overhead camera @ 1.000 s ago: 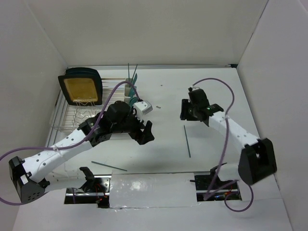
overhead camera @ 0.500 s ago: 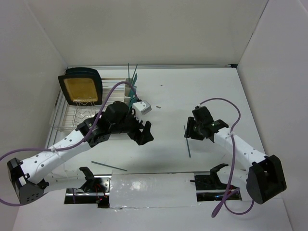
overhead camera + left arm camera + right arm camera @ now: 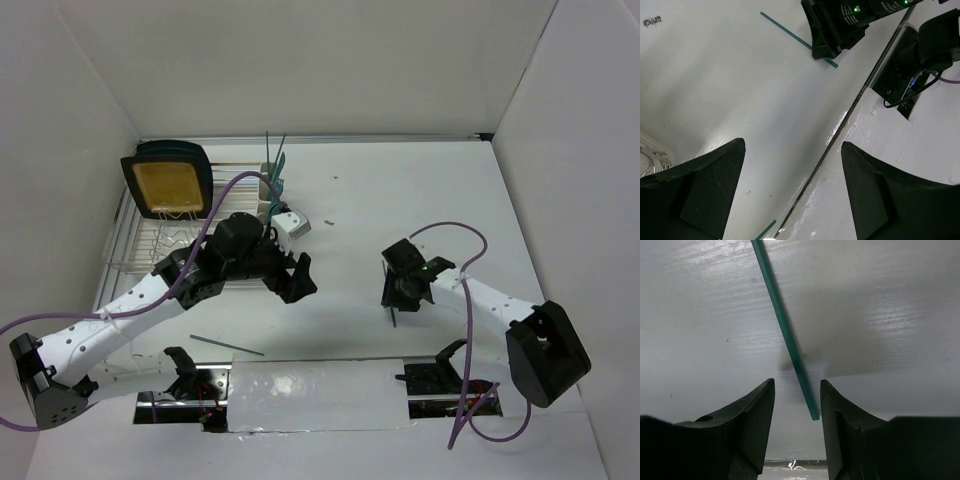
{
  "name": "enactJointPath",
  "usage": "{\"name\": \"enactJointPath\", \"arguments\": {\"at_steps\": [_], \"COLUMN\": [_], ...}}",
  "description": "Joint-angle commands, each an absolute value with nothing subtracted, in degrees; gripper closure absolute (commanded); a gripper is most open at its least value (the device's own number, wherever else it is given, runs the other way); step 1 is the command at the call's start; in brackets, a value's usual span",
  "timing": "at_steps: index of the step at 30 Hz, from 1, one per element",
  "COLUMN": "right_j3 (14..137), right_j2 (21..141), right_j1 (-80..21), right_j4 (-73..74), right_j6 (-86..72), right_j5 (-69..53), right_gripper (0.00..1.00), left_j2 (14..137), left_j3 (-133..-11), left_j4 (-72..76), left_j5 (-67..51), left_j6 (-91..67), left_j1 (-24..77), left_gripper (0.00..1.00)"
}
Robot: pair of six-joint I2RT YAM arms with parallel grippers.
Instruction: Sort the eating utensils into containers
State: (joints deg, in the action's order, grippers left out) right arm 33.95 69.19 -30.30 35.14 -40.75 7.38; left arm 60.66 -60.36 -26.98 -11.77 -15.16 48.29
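Table: a white flat tabletop (image 3: 350, 190) is carrying everything in the scene.
Rack: a silver wire dish rack (image 3: 150, 248) is sitting at the far left of the table.
Board: a tan-and-black rectangular board (image 3: 167, 183) is leaning upright in the rack's far end.
Left gripper: the black two-finger left gripper (image 3: 792, 147) is hanging above bare table just right of the rack, its jaws spread wide with nothing between them.
Right gripper: the black two-finger right gripper (image 3: 797, 385) is reaching down at the table's right half, jaws parted and straddling the near end of a utensil; a gap is showing on each side, so nothing is being gripped.
Containers: the cream-white plastic cutlery cups (image 3: 272, 207) are standing beside the rack's right edge, with slim teal utensils (image 3: 276, 160) sticking up out of them.
Utensil at the right gripper: a thin teal-green plastic utensil (image 3: 782, 320) is lying flat on the table.
Other utensil: a second thin teal one (image 3: 227, 345) is lying flat near the left arm's base, well apart from both grippers.
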Motion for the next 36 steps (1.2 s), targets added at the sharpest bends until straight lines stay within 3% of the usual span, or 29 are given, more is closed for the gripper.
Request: {"name": "enactJointPath", "arguments": {"at_steps": [1,14,21,27,36], "right_j3": [34.10,30.85,30.41,33.49,32.87], "right_j2": [68.82,72.24,74.71,70.16,53.09], "right_j1": [-31.73,-38.93,-41.66,-42.80,-43.16], "right_j4": [35.95,35.95,34.72,32.80,23.92], "right_j6": [-44.29,-50.88,-51.15,-47.48,-42.90], "right_j5": [12.03,14.77,16.17,15.83,6.07], "right_gripper": [0.51,0.64,1.00,1.00,1.00], "left_j2": [60.56,59.77,60.03,63.28,74.17], "left_j3": [-59.68,-58.54,-58.45,-57.66,-62.74], "left_j4": [-25.49,-25.05,-24.61,-21.02,-14.50], "left_j5": [-11.34,-11.07,-10.90,-2.74,2.29], "left_j6": [-14.68,-14.24,-14.93,-30.65,-35.15], "left_j1": [48.16,47.99,47.99,46.14,45.00], "left_gripper": [0.10,0.10,0.09,0.09,0.08]}}
